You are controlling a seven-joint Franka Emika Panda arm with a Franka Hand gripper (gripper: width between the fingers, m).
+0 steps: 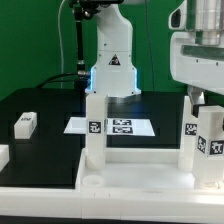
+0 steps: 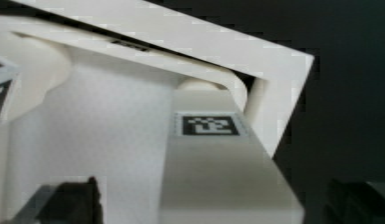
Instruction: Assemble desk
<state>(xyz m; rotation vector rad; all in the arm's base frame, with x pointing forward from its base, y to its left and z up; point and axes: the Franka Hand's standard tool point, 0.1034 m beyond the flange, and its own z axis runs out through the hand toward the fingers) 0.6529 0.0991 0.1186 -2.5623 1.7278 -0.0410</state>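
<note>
The desk panel (image 1: 130, 185) lies white and rimmed at the front, with a round socket (image 1: 90, 182) at its corner. One tagged white leg (image 1: 95, 130) stands upright on it at the exterior view's left. A second tagged leg (image 1: 205, 145) stands at the right. My gripper (image 1: 200, 100) hangs right above that leg. In the wrist view the leg (image 2: 215, 150) runs between my dark fingers (image 2: 73, 203), with a gap on each side. My gripper (image 2: 215, 205) is open and straddles the leg without gripping it. The panel (image 2: 100, 110) shows beneath.
The marker board (image 1: 112, 126) lies on the black table before the robot base (image 1: 112, 60). A loose white leg (image 1: 25, 123) lies at the exterior view's left, and another white part (image 1: 3, 155) shows at the left edge.
</note>
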